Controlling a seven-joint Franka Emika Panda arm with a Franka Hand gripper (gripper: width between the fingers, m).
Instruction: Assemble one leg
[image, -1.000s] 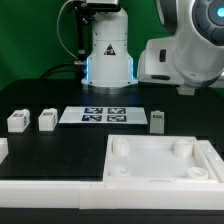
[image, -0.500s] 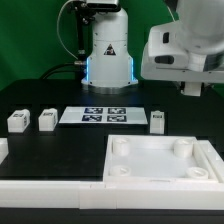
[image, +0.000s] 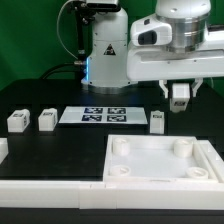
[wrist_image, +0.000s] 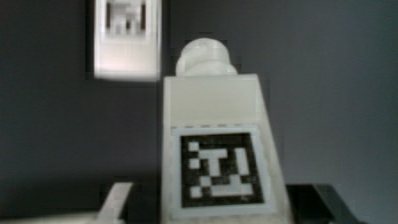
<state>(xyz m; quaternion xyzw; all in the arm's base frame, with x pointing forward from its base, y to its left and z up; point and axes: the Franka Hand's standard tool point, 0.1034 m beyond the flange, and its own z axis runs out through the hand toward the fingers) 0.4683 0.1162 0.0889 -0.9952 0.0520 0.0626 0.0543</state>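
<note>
My gripper (image: 180, 97) hangs in the air at the exterior view's right, above the table, shut on a white leg (image: 180, 95). In the wrist view that leg (wrist_image: 214, 140) fills the middle, tag face toward the camera, rounded peg end pointing away, held between the fingers (wrist_image: 125, 200). Three more legs lie on the table: two at the exterior view's left (image: 16, 121) (image: 46, 120) and one (image: 157, 122) right of the marker board, under the gripper. The large white square piece (image: 160, 160) with round corner sockets lies in front.
The marker board (image: 104, 116) lies flat at the table's middle. The robot base (image: 108, 50) stands behind it. A white ledge (image: 50, 185) runs along the front left edge.
The arm has swung left and down into view over the last second; the gripper with the leg in it now shows above the right-hand leg on the table.
</note>
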